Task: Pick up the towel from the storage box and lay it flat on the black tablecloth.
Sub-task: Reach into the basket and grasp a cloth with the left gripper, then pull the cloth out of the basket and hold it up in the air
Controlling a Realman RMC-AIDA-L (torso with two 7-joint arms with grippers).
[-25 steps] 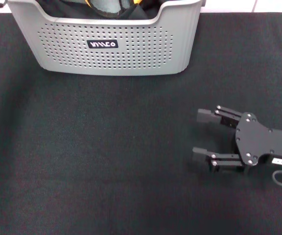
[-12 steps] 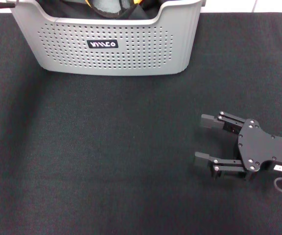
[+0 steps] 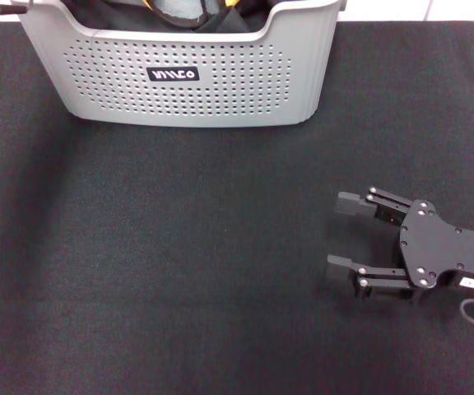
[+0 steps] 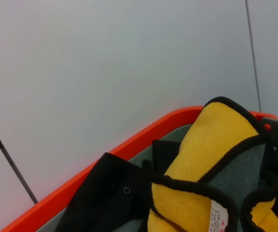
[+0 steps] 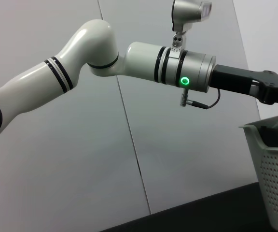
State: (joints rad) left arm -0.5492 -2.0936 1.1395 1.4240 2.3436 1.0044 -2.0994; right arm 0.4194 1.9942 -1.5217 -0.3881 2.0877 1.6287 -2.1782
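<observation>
The storage box (image 3: 188,90) stands at the far edge of the black tablecloth (image 3: 179,263). The towel (image 3: 175,10) lies crumpled inside it, only its top showing. In the left wrist view the towel (image 4: 216,145) shows close up, yellow and gray folds with a black border. My right gripper (image 3: 336,232) is open and empty, low over the tablecloth at the near right, far from the box. My left gripper (image 5: 274,89) shows in the right wrist view reaching over the box's (image 5: 274,164) rim, its fingers hidden.
A black fabric bundle (image 4: 110,193) lies beside the towel in the box. An orange-red edge (image 4: 129,145) runs behind it. A pale wall stands behind the table. Bare tablecloth stretches in front of the box.
My right gripper has drifted a little toward the near right edge, still open. The box and towel have not moved.
</observation>
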